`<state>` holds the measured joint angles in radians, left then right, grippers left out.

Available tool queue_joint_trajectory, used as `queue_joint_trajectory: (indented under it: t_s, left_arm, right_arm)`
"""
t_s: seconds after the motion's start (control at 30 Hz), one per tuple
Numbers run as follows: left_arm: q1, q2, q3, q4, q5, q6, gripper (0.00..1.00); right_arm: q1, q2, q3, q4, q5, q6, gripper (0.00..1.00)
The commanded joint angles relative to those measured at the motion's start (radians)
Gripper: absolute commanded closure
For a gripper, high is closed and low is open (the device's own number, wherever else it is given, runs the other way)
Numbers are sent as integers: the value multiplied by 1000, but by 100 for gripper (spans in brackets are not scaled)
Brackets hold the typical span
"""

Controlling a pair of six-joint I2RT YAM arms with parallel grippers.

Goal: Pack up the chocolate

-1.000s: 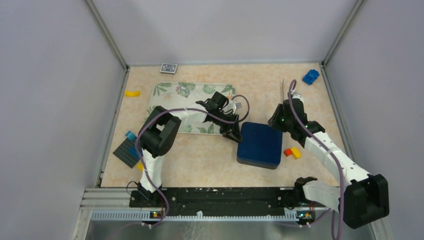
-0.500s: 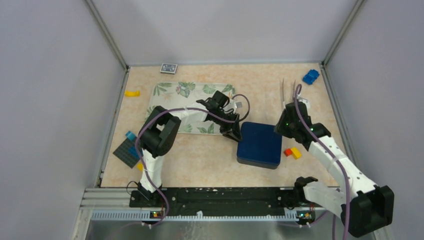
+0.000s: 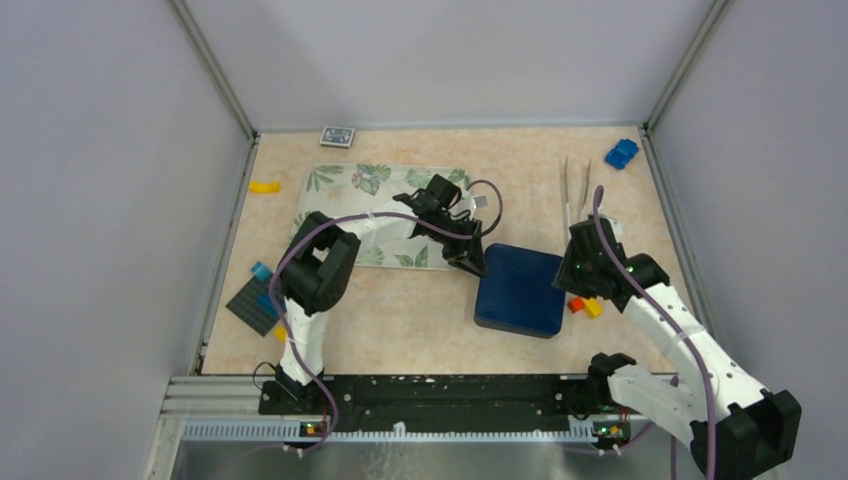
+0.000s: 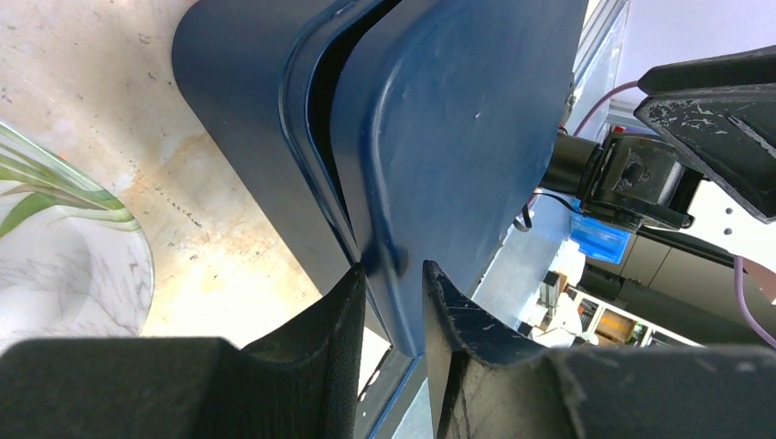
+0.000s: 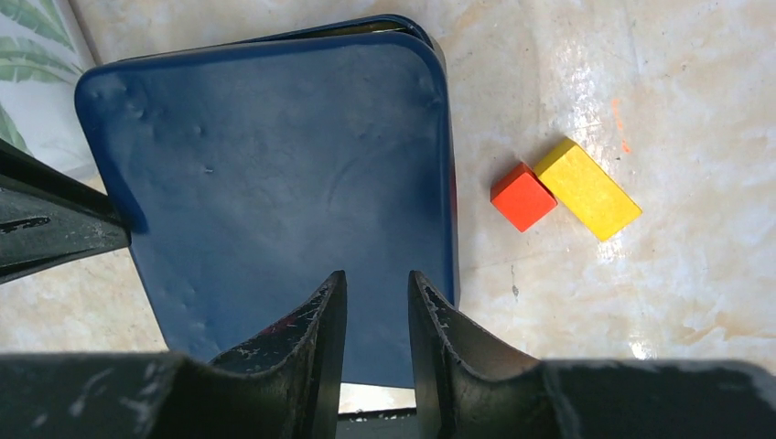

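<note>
No chocolate pieces show in any view. A dark blue box [image 3: 520, 290] with its lid on sits mid-table. My left gripper [image 3: 470, 262] is at its far left corner. In the left wrist view the gripper [image 4: 393, 270] is part open at the lid's edge [image 4: 458, 137], and a narrow gap shows between the lid and the box base [image 4: 247, 110]. My right gripper [image 3: 578, 268] hovers over the box's right edge. In the right wrist view the right gripper [image 5: 377, 279] is narrowly open with nothing between the fingers, above the lid [image 5: 274, 165].
A red and a yellow block [image 5: 563, 190] lie just right of the box. A leaf-patterned tray [image 3: 340, 190] lies at the back left. Tweezers [image 3: 567, 185] and a blue block [image 3: 621, 153] are at the back right. A dark gridded plate [image 3: 255, 303] is at the left.
My right arm has drawn back toward the near side, over the box's right edge, uncovering the tweezers. My left gripper shifted slightly onto the box's corner.
</note>
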<state>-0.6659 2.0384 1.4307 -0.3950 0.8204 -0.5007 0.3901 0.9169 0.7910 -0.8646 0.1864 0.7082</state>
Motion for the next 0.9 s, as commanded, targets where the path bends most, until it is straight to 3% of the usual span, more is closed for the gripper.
queue_joint_trajectory:
  t_s: [0.0,0.27,0.87]
  left_arm:
    - [-11,16,34,8,20,10,66]
    - [-11,45,46,7,-5,11,66]
    - [-11,74,62,27,-4,-4,66]
  right_arm:
    - [10,-15,9,-28,-1,13,70]
    - [30,-20,51,-19,-6,-2,69]
    - [30,161,77,175,131,-42,69]
